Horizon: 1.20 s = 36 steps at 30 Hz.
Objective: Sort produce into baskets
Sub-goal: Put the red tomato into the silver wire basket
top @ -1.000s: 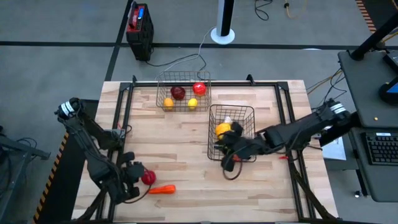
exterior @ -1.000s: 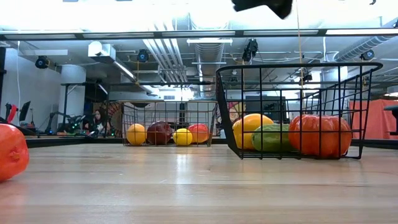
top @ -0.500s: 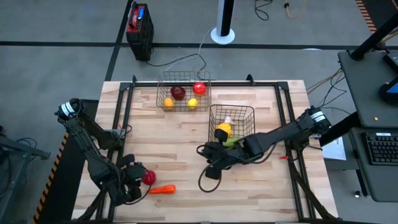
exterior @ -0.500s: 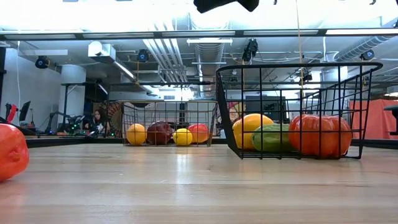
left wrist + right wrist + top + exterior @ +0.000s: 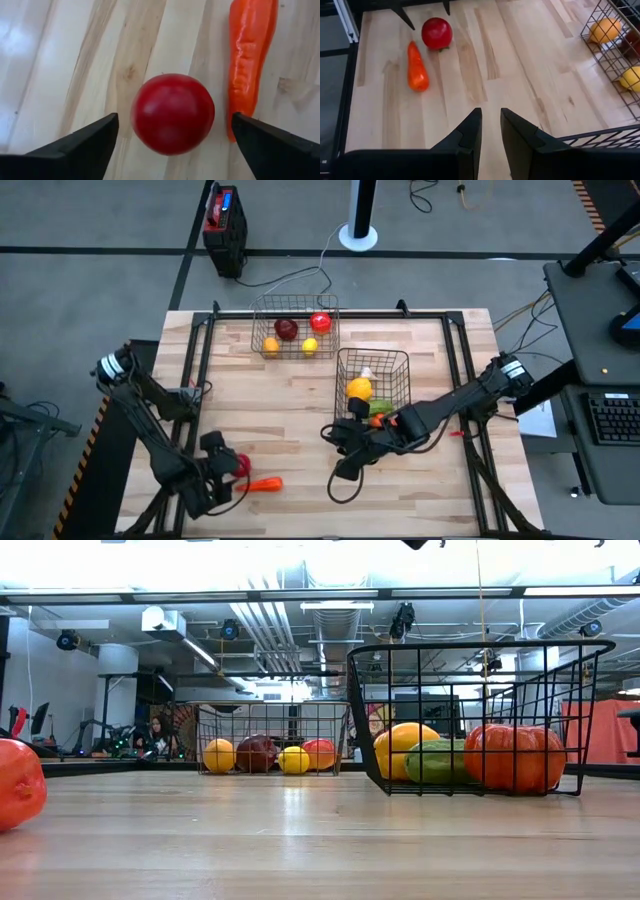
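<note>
Left fingers [image 5: 172,137] straddling red tomato [image 5: 172,114], apart

You see a pale wooden bench [image 5: 300,395] on a grey floor [image 5: 100,290]. Beyond its far edge stands a red-and-black box [image 5: 223,218], with a white round stand base [image 5: 359,234] to its right. A keyboard [image 5: 612,418] lies on the dark desk [image 5: 590,310] at far right.

In the low view a red piece [image 5: 18,783] is cut by the frame edge; the far basket's [image 5: 268,740] fruits are in plain sight.
</note>
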Tool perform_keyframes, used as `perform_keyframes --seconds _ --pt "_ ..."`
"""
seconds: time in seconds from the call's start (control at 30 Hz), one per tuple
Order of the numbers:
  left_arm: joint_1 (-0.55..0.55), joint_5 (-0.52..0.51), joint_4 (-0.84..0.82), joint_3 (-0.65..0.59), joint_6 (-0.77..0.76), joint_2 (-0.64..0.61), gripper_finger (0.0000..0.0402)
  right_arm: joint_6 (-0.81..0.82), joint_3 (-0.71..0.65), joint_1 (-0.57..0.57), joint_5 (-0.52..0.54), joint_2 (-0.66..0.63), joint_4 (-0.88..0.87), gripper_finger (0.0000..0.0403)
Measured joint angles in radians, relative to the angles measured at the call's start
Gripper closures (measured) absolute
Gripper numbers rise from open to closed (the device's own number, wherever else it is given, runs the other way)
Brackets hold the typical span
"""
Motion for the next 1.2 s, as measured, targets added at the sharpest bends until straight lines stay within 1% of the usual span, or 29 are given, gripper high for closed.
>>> perform_keyframes --seconds 0.13,0.27,0.63,0.77,0.93,1.0,1.2 --pt "0.000 -0.001 0.007 0.000 0.003 0.021 0.0023 0.005 -0.005 0.003 0.001 0.000 -0.001 0.0339" --pt "0.000 -0.025 0.025 0.000 0.002 0.047 0.0022 0.016 -0.011 0.003 0.002 0.000 -0.001 0.0339" --pt "0.000 -0.026 0.049 -0.001 -0.010 0.152 0.0023 0.015 -0.013 0.003 0.003 -0.001 -0.001 0.0339" --pt "0.002 -0.026 0.048 -0.001 -0.026 0.181 0.0041 0.014 -0.013 0.003 0.004 -0.001 -0.001 0.0339" --pt "0.002 -0.039 0.046 -0.001 -0.029 0.197 0.0090 0.013 -0.013 0.003 0.004 -0.001 0.000 0.0339" --pt "0.002 -0.039 0.046 0.000 -0.029 0.196 0.0103 0.014 -0.013 0.003 0.004 -0.001 0.000 0.0339" --pt "0.002 -0.034 0.042 0.000 -0.032 0.190 0.0104 0.013 -0.013 0.003 0.004 -0.001 -0.002 0.0339"
